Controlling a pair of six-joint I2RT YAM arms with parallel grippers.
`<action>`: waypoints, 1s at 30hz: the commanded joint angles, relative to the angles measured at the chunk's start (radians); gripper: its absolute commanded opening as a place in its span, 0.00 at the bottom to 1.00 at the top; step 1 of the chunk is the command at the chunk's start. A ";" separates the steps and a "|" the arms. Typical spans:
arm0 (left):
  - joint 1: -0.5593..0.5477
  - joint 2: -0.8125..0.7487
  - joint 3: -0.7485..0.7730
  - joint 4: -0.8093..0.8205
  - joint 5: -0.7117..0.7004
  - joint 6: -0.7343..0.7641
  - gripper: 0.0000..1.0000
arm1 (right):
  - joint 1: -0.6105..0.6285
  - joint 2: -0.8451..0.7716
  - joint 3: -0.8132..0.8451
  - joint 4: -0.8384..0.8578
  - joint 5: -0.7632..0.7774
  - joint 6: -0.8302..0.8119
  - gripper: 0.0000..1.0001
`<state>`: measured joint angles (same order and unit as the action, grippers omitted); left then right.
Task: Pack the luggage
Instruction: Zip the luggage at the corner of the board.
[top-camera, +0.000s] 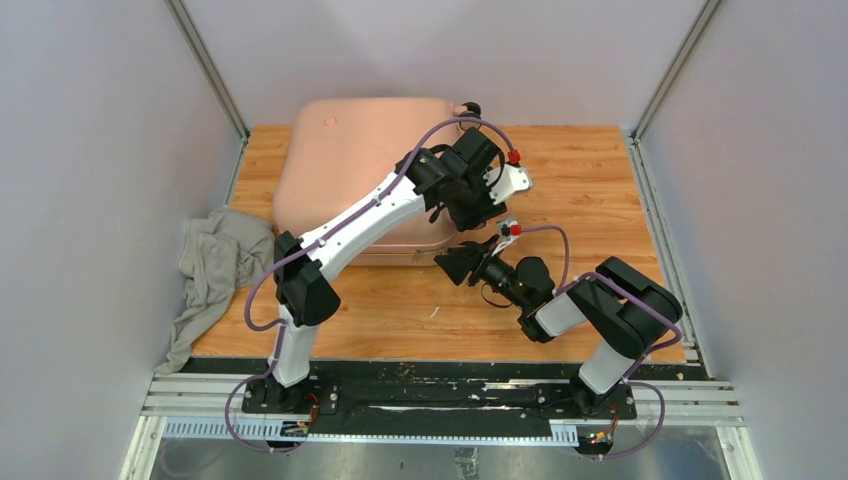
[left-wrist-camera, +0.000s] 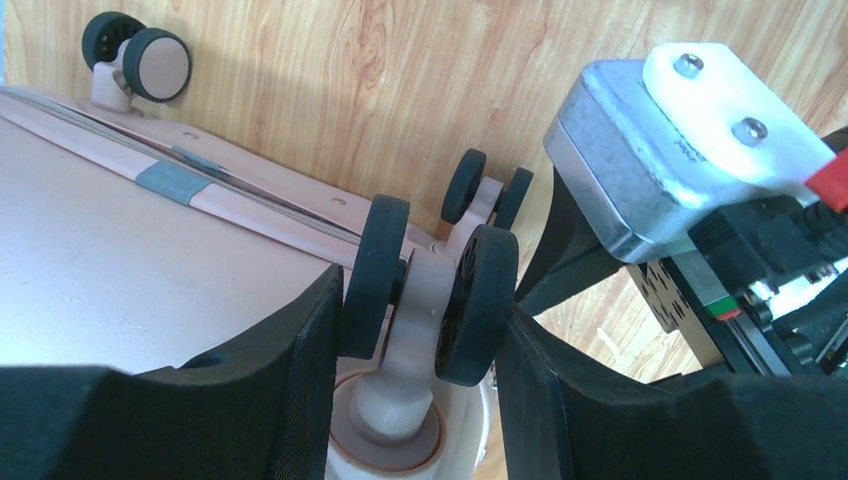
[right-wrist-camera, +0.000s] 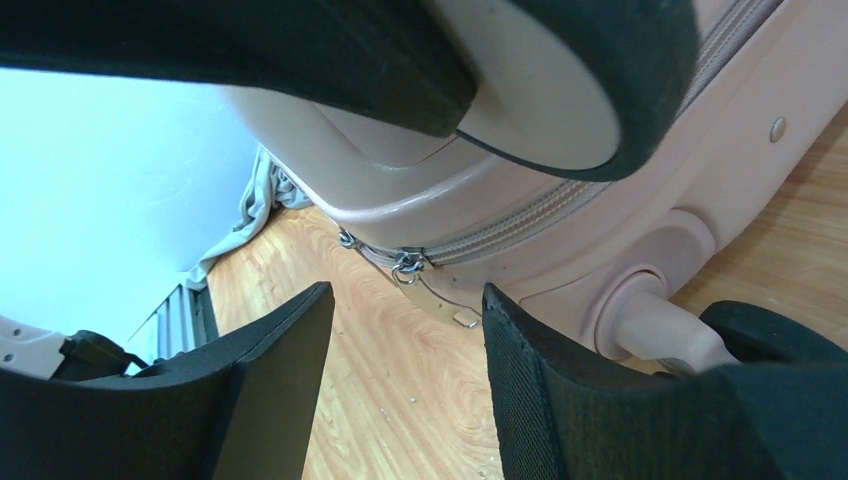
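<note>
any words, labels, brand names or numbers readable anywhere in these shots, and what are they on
No text can be read in any view.
Small round emblem on the shell of the pale pink hard-shell suitcase: too small to read.

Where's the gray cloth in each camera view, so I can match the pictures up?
Top external: gray cloth bunched at far left, beside the suitcase.
Left wrist: not in view.
Right wrist: gray cloth small, left of centre, beyond the suitcase corner.
Shared landmark: the pink suitcase, seen in all three.
</note>
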<state>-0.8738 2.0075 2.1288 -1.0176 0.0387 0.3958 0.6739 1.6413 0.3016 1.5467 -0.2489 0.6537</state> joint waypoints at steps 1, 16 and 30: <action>-0.002 -0.067 0.135 0.200 0.000 -0.093 0.00 | 0.010 0.024 0.005 0.049 0.065 -0.083 0.60; -0.002 -0.042 0.140 0.206 -0.019 -0.101 0.00 | 0.142 0.070 0.049 -0.011 0.343 -0.142 0.42; -0.002 -0.063 0.112 0.209 -0.025 -0.092 0.00 | 0.177 0.014 0.123 -0.115 0.518 -0.204 0.15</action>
<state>-0.8722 2.0212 2.1597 -0.9844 0.0189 0.3653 0.8448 1.6798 0.3653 1.4197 0.1829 0.4782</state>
